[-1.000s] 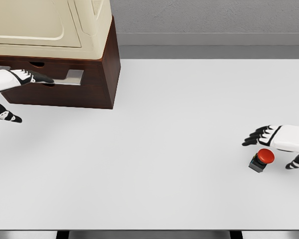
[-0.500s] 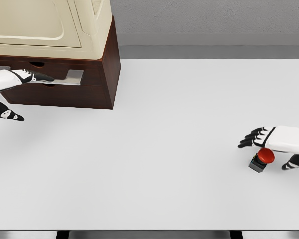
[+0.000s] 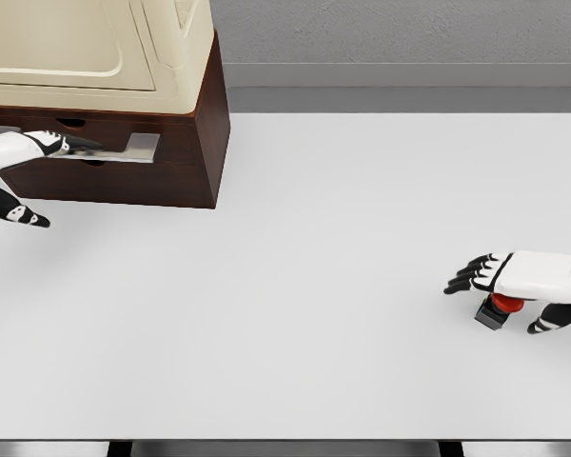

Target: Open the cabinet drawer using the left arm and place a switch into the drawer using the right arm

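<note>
While your right hand's fingers (image 3: 468, 274) are spread and pointing left, not closed on anything, the right hand (image 3: 523, 278) itself hovers directly over the switch (image 3: 496, 307), covering most of its red button so that you see only a sliver of red and the dark base beneath the palm; the thumb hangs down just right of the switch, apart from it. You cannot tell whether the palm touches the button. That switch sits on the white table (image 3: 343, 238) near its right edge, well apart from the cabinet. At the far left, your left hand (image 3: 14, 152) has its fingers extended together along the metal handle (image 3: 124, 149) of the drawer (image 3: 95, 152), with the thumb splayed well below, against the tabletop; whether the fingers truly hook the handle you cannot tell. The dark wooden cabinet (image 3: 195, 124) carries a cream-coloured appliance (image 3: 95, 48) on top. Bare tabletop lies between the switch and the cabinet.
</note>
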Robot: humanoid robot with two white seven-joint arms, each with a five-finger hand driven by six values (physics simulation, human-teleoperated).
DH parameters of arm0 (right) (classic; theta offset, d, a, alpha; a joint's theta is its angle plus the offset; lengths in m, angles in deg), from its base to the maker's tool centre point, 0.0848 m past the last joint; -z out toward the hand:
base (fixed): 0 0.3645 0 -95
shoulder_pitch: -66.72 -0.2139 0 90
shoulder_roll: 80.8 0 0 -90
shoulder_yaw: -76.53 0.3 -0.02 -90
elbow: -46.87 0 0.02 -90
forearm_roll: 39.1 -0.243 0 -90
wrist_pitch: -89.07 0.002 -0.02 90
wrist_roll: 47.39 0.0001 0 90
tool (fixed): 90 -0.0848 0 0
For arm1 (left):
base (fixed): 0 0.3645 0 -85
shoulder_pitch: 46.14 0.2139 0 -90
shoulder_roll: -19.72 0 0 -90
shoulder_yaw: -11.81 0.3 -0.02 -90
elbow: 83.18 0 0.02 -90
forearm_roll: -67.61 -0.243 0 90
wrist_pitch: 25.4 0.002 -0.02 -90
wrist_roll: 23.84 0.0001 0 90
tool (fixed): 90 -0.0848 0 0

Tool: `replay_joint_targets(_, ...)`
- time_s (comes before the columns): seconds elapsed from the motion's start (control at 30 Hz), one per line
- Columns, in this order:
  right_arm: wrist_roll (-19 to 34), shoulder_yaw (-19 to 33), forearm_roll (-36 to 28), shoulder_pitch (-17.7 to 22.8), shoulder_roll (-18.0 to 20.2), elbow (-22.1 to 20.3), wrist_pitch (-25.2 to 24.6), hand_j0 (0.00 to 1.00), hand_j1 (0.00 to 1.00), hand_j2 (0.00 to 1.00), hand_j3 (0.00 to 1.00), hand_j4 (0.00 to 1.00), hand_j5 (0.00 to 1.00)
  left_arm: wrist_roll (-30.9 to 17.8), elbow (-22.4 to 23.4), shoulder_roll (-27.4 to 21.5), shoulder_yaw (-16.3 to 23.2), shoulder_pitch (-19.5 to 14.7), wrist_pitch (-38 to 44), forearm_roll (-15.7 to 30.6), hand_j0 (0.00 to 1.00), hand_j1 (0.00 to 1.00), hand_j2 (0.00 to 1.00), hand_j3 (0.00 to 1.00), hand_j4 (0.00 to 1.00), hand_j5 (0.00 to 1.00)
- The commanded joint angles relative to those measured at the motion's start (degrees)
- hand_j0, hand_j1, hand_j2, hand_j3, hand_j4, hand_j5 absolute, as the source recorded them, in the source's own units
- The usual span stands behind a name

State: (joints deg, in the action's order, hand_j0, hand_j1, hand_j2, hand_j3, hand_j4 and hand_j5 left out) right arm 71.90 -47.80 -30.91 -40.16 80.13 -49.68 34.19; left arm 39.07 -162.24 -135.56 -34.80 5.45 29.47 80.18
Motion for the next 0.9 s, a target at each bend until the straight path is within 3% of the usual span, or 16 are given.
replay_joint_targets(0.0,0.2,-0.2,-0.4,0.0,0.1,0.0,-0.1,1.0,1.0,1.0,1.0,1.0,1.0,0.0,0.4,0.4,0.0,0.0,0.1,0.4,1.0,1.0,1.0,1.0,1.0,1.0)
replay_joint_targets(0.37,0.8,-0.2,-0.4,-0.4,0.2,1.8,-0.1,0.99,0.99,0.99,0.99,0.99,0.99,0.0,2.9,1.6,0.2,0.1,0.1,0.4,1.0,1.0,1.0,1.0,1.0,1.0)
replay_joint_targets(0.53,2.3,-0.2,-0.3,-0.5,0.2,1.5,-0.1,0.69,0.69,0.69,0.69,0.69,0.69,0.0,3.0,1.6,0.2,0.1,0.1,0.4,1.0,1.0,1.0,1.0,1.0,1.0)
replay_joint_targets(0.6,2.4,-0.2,-0.3,-0.5,0.2,1.6,-0.1,0.61,0.61,0.61,0.61,0.61,0.61,0.0,3.6,1.6,0.2,0.0,0.1,0.4,1.0,1.0,1.0,1.0,1.0,1.0)
replay_joint_targets(0.67,2.5,-0.2,-0.3,-0.5,0.2,1.6,-0.1,0.58,0.58,0.58,0.58,0.58,0.58,0.0,3.6,1.6,0.2,0.1,0.1,0.4,1.0,1.0,1.0,1.0,1.0,1.0)
replay_joint_targets(0.73,3.5,-0.2,-0.3,-0.5,0.1,1.6,-0.1,0.45,0.45,0.45,0.45,0.45,0.45,0.0,3.6,1.6,0.2,0.1,0.1,0.4,1.0,1.0,1.0,1.0,1.0,1.0)
replay_joint_targets(0.87,3.7,-0.1,-0.2,-0.5,0.1,1.5,-0.1,0.43,0.43,0.43,0.43,0.43,0.43,-0.1,3.6,1.6,0.2,0.1,0.1,0.5,0.9,0.9,0.9,0.9,0.9,0.9)
